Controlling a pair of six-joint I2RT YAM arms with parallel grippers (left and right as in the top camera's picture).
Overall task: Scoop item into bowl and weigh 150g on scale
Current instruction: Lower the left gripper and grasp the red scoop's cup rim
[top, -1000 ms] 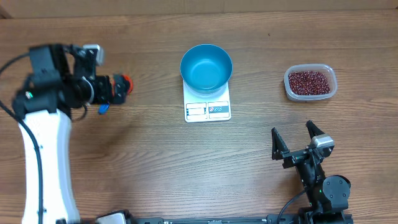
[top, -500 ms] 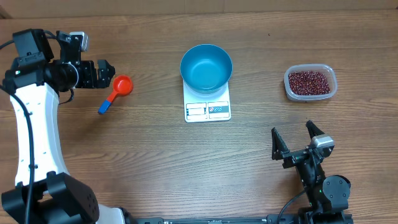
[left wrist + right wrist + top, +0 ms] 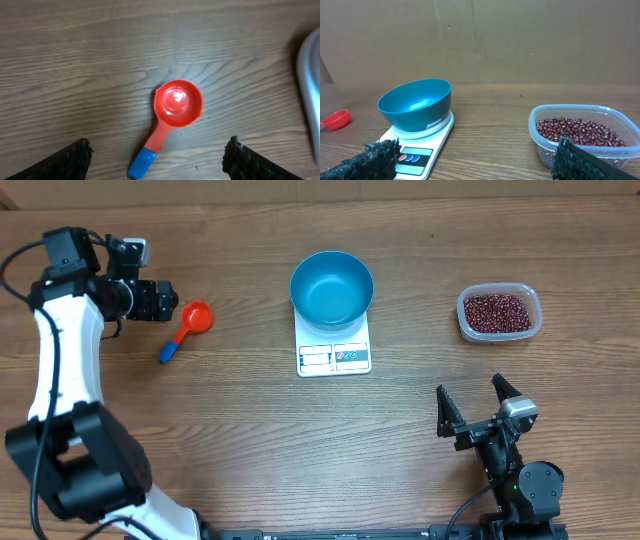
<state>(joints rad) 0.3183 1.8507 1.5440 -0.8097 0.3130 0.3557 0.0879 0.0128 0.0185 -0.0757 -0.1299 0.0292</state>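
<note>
A wooden table (image 3: 250, 440) seen from above. A blue bowl (image 3: 331, 287) sits on a white scale (image 3: 334, 356) near the middle of the far edge. Dark red beans (image 3: 497, 311) fill a clear tub (image 3: 462, 317) close to the right edge, well apart from the bowl. A red scoop (image 3: 195, 318) with a blue handle lies on the wood toward the far left corner, touching nothing. The left claw (image 3: 172, 300) hangs just beside the scoop on its left, fingers spread wide and gripping nothing. The right claw (image 3: 470, 390) sits near the near edge on the right, also spread wide and empty. The whole middle of the table is bare wood, leaving broad room between scoop, scale and tub. The left wrist view shows the scoop's cup facing up and empty. The right wrist view shows the bowl's depth, the scale's buttons and a cardboard wall behind the far edge. A second ago the left claw covered the scoop; it has since drawn back left, and all else is unchanged.
</note>
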